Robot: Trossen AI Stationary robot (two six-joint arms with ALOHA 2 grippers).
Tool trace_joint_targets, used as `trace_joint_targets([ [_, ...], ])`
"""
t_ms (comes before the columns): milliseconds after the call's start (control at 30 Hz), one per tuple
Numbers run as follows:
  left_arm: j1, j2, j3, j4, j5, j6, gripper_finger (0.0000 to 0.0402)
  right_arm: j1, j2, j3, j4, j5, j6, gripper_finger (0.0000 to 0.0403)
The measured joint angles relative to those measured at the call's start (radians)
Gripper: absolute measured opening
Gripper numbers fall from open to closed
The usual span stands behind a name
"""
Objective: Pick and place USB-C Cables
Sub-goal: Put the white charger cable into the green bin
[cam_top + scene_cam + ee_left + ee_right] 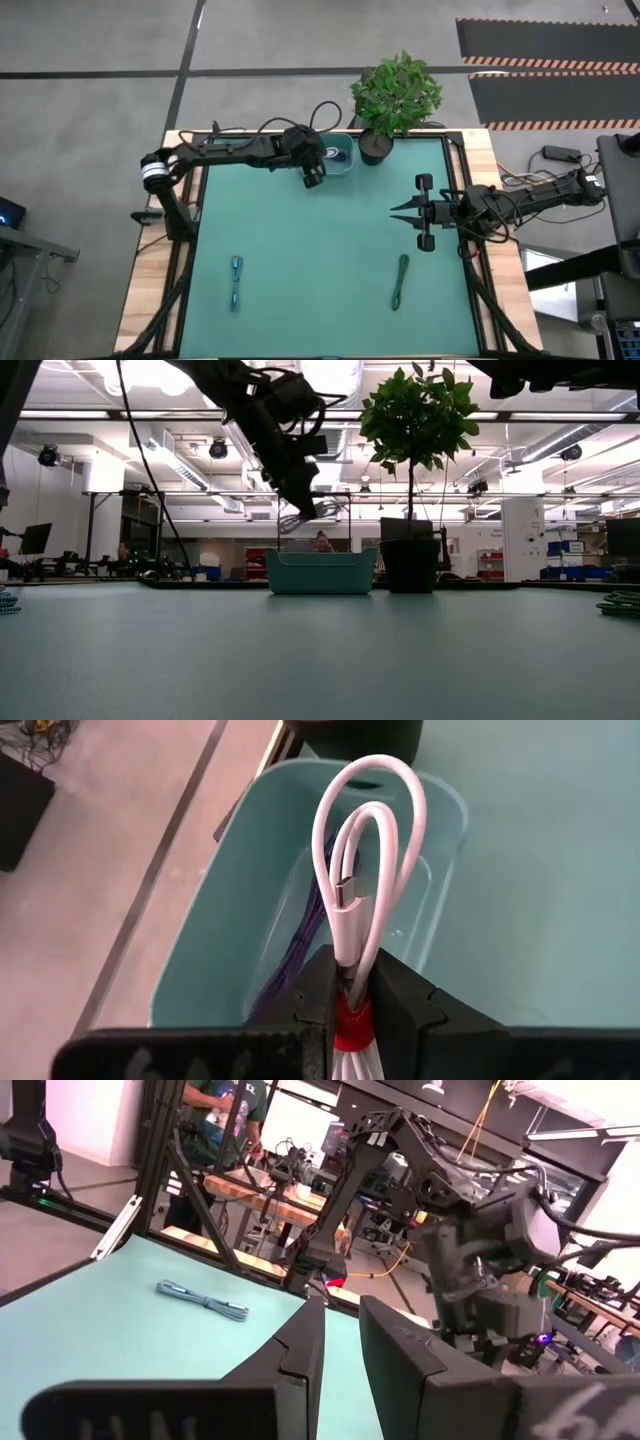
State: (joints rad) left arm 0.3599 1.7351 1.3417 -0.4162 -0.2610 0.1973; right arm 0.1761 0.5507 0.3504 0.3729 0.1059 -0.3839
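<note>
- Left gripper (355, 995) pinched on the white cable (365, 870) at its red band, loop raised over the teal bin (230, 940); a purple cable (300, 945) lies inside.
- Right gripper (400, 211) holds nothing, fingers nearly together, well away from the bin.
- Blue cable (236, 281) and green cable (400, 281) lie on the green mat (320, 250), far from the bin.
- Potted plant (393, 100) stands just beside the bin.

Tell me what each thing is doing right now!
Left hand: shut on the white cable, above the bin.
White cable: held, not dropped yet.
Teal bin: upright, purple cable inside.
Blue cable: lying on the mat.
Green cable: lying on the mat.
Right hand: holding nothing.
</note>
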Motion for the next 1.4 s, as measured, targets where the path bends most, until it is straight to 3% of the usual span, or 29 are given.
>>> trace_joint_targets([
  [233, 0.006, 0.032, 0.004, 0.047, 0.001, 0.065, 0.0027, 0.0, 0.001, 0.0, -0.001, 0.0, 0.0, 0.0059],
  [467, 0.026, 0.031, -0.001, 0.041, 0.005, 0.232, 0.0027, 0.0, 0.001, 0.0, -0.001, 0.0, -0.001, 0.0059],
  [733, 0.081, 0.052, -0.007, 0.043, 0.154, 0.188, 0.0027, 0.0, 0.001, 0.0, -0.001, 0.0, -0.001, 0.0059],
  [1400, 0.099, 0.096, -0.006, 0.061, 0.156, 0.176, 0.0027, 0.0, 0.001, 0.0, -0.001, 0.0, -0.001, 0.0059],
])
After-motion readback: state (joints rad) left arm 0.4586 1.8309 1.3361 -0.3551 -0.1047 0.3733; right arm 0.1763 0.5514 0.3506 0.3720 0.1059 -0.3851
